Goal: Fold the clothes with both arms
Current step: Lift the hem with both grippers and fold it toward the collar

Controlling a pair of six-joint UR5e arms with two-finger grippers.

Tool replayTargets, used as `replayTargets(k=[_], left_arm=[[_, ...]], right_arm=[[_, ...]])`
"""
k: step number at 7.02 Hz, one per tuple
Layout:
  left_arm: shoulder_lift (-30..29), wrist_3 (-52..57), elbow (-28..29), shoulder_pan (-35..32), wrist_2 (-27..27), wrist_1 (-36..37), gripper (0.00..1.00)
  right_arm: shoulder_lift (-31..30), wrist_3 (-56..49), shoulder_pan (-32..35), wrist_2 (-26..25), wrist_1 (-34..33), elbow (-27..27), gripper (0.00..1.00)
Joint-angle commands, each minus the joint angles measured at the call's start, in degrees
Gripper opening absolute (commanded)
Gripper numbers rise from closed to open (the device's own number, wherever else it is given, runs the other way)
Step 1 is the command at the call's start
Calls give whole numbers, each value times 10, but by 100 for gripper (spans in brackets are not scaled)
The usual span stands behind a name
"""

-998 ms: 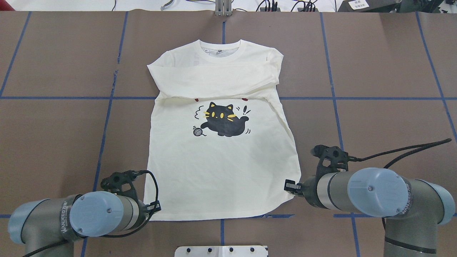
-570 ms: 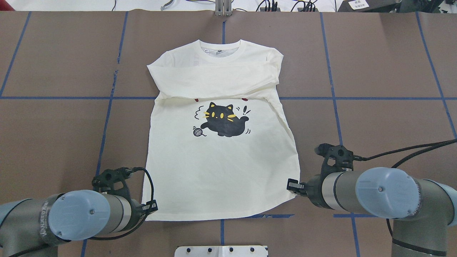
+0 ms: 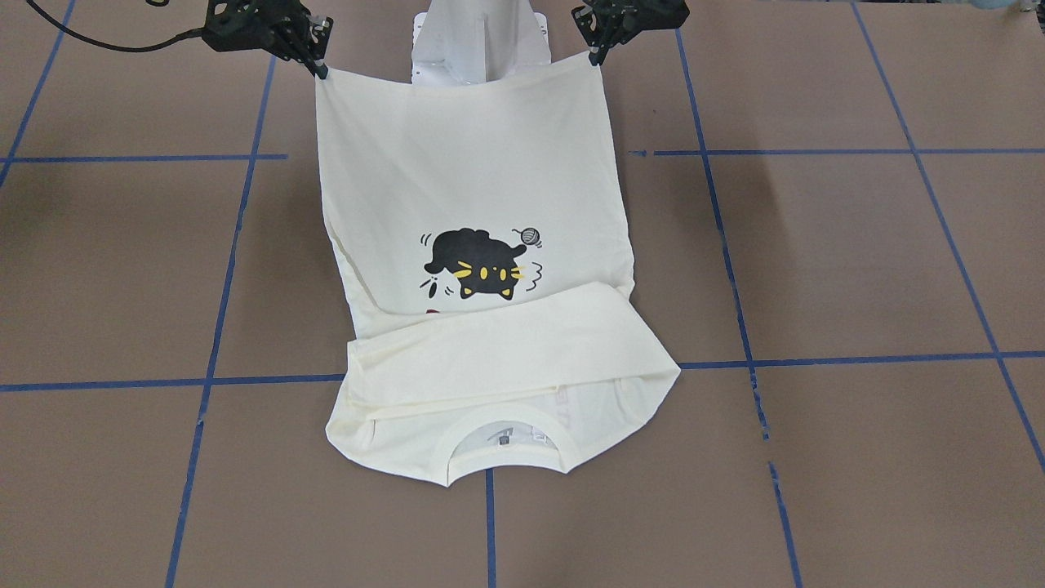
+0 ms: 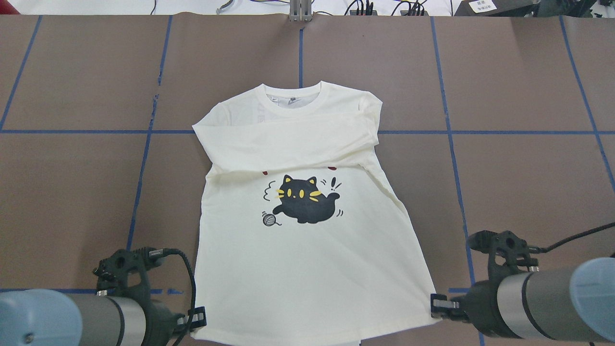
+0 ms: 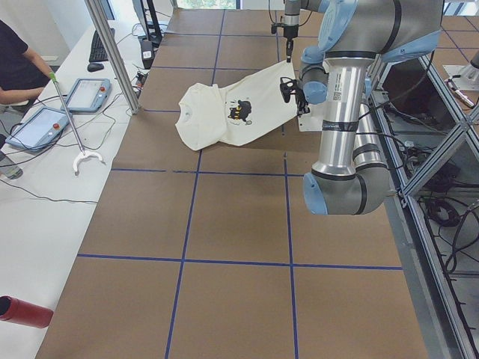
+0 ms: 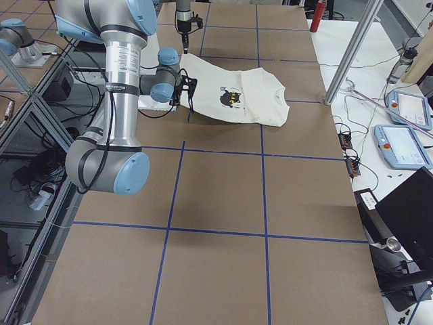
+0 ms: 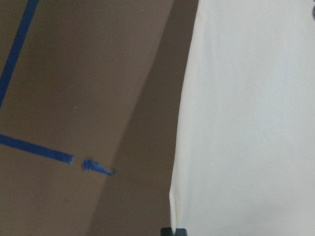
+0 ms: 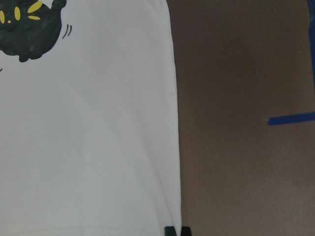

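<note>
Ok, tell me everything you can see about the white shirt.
The shirt is cream-white, thin-looking fabric, print side up: a black cat with yellow eyes and whiskers beside a yarn ball. Both long sleeves are folded across the chest, hiding most of some red lettering. The collar end lies flat on the brown table. The hem is stretched between the left gripper and right gripper, each pinching a bottom corner, and looks lifted.
</note>
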Motion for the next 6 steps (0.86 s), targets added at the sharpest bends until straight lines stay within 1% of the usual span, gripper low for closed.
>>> replayTargets(k=[1,2,3,4,5,6], left_arm=[[0,-1,-70,27,-2,69,0],[-4,-3,-63,28,-2,69,0],[-15,-1,-48,26,-3,68,0],[-22,2,-35,11,-2,68,0],[-31,23,-31,-42,-13,68,0],[-40,72,-28,-108,-63,72,0]], right_arm=[[-32,25,-39,29,1,49,0],[-27,25,-37,23,1,45,0],[4,21,-2,23,1,27,0],[43,17,39,28,1,6,0],[84,13,86,32,2,-21,0],[106,-22,132,55,1,-33,0]])
